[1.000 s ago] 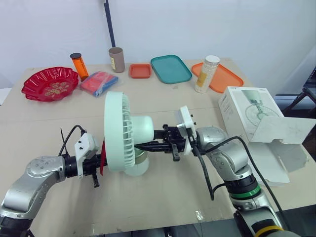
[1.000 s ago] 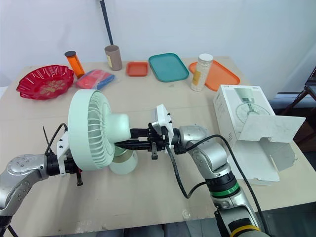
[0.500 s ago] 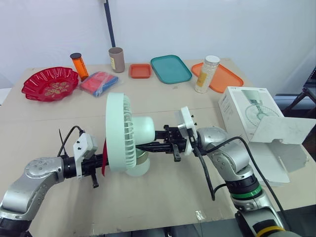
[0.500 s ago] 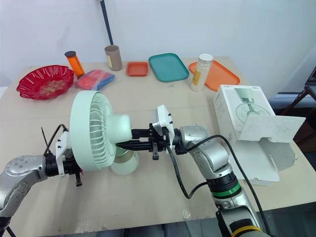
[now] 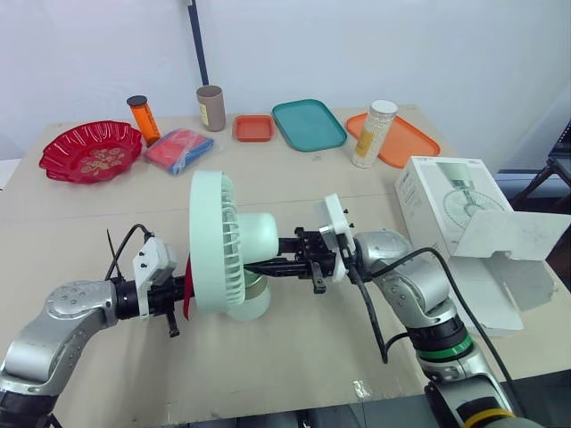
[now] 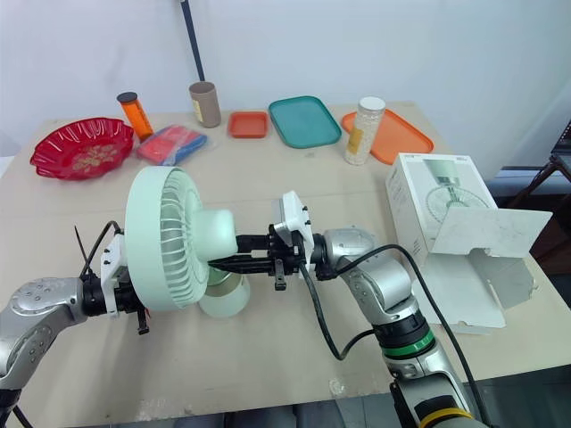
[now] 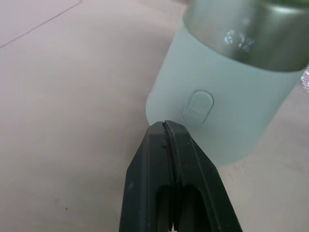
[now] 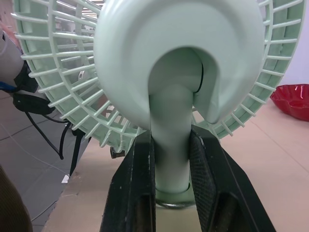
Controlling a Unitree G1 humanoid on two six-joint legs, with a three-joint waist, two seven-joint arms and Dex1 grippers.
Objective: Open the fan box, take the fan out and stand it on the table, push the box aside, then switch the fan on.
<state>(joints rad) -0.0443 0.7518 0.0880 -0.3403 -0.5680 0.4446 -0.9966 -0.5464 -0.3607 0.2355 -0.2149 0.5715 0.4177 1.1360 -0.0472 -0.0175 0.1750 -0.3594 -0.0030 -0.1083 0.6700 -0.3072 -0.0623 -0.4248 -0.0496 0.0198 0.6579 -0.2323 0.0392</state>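
Note:
A pale green fan (image 5: 219, 241) stands upright on the table on its round base (image 5: 254, 299). My right gripper (image 8: 171, 140) is shut on the fan's neck, one finger (image 8: 140, 159) on each side, just behind the head. My left gripper (image 7: 166, 126) is shut with nothing in it. Its tip sits right at the base, just under the oval button (image 7: 198, 107); I cannot tell whether it touches. In the eye views the fan head hides the left fingers. The white fan box (image 5: 455, 214) lies at the right with its flap (image 5: 513, 236) open.
Along the back of the table stand a red bowl (image 5: 89, 150), an orange bottle (image 5: 143, 118), a blue and red packet (image 5: 178, 149), a brown cup (image 5: 211, 107), a small orange tray (image 5: 253, 127), a teal tray (image 5: 308, 123), a jar (image 5: 375, 134) and an orange tray (image 5: 401, 141).

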